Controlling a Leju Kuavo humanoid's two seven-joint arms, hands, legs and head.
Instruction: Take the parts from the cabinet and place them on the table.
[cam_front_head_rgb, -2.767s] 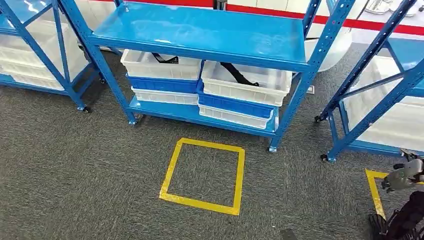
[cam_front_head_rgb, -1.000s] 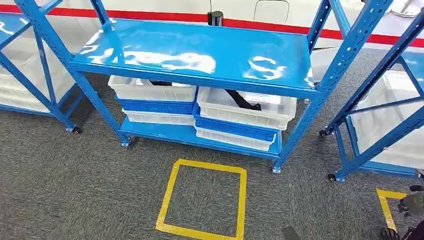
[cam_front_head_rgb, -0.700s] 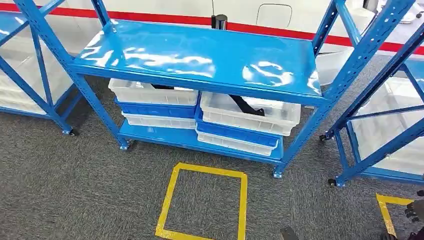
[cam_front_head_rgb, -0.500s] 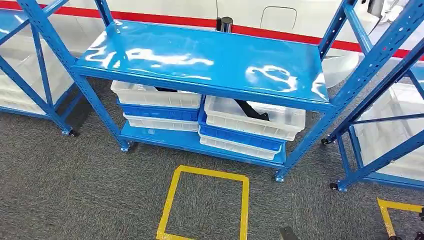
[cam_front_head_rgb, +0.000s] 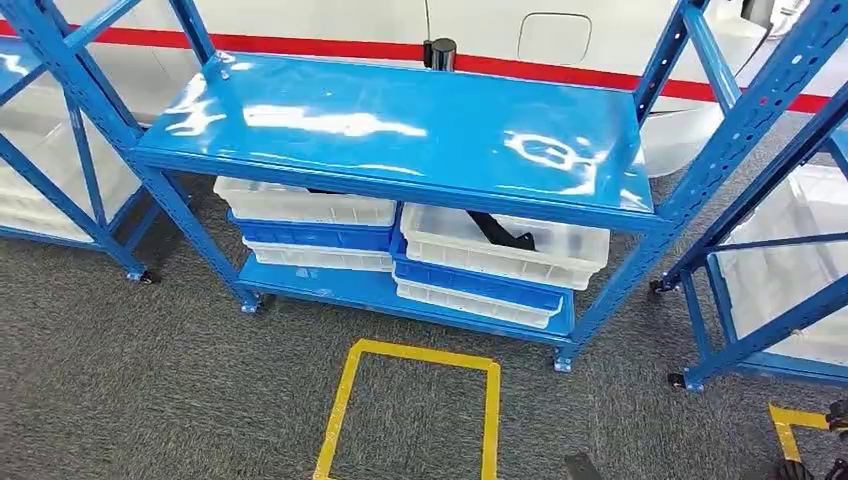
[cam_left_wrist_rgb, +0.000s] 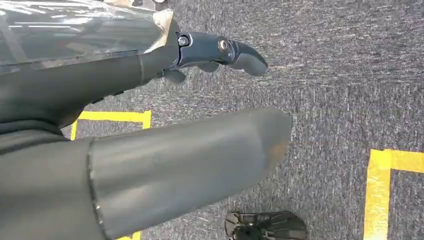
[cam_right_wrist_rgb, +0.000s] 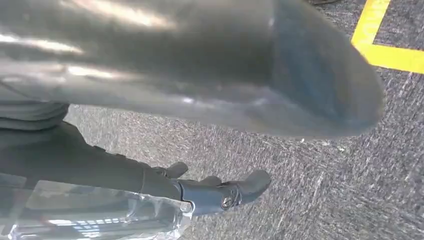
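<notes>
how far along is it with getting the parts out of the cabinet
No table is in view, so parts already placed cannot be judged. Black parts lie in the white bins on the blue cabinet's lower shelf. The left hand and right hand hang over the carpet holding nothing, fingers apart. This fits an approach for a pick or a return after a delivery.

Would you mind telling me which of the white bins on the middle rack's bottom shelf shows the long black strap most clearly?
The top white bin on the right: its black strap lies in plain sight, unlike the left one's.
</notes>
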